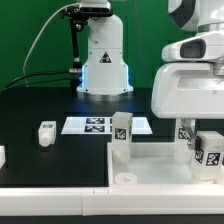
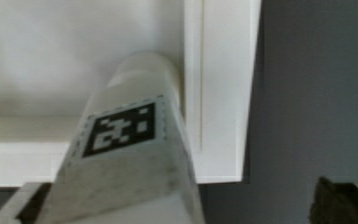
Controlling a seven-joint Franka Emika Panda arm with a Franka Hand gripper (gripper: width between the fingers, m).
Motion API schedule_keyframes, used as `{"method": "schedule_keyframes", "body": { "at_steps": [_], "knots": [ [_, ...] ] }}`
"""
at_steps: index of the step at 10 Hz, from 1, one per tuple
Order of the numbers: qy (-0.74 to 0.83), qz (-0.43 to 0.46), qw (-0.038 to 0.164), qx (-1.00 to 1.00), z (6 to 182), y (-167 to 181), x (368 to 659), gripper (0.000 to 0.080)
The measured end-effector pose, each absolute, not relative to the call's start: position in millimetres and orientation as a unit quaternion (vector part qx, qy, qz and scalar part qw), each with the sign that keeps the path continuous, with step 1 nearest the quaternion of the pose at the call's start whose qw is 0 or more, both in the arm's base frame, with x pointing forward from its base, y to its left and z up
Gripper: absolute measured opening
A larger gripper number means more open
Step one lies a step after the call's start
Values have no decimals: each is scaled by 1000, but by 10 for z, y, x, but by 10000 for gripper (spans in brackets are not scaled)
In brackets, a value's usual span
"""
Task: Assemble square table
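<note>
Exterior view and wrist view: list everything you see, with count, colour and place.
table: one, black, under everything
panel: one, white, raised rim, front, exterior view's right
legs: three clear, white, tagged; one upright at the panel's far edge, one between the fingers, one below the arm
marker board: one, white, centre
border strip: white, front left
arm base: one, white, back
fingers: two, dark, apart, flanking a leg

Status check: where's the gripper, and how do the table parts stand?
Gripper down over a leg, jaws either side, grip unconfirmed. Square panel flat; second leg upright at its edge; third leg below the arm. Nothing blocking.
</note>
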State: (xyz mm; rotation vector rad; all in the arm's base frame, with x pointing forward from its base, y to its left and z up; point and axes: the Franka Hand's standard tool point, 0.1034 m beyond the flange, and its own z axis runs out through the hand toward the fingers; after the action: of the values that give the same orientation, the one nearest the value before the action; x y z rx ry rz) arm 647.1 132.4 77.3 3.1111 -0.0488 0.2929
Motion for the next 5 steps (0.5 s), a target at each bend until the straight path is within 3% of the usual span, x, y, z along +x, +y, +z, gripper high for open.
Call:
{"method": "schedule_keyframes", "body": {
  "at_steps": [1,2,3,5],
  "knots": [
    [-35,95,8,995,778,1293,6479,520],
    [-81,95,5,992,781,1259,6486,385],
    [-127,95,4,987,768,1216,6488,303],
    [-243,97,-2,965,763,1166,6492,303]
  ]
}}
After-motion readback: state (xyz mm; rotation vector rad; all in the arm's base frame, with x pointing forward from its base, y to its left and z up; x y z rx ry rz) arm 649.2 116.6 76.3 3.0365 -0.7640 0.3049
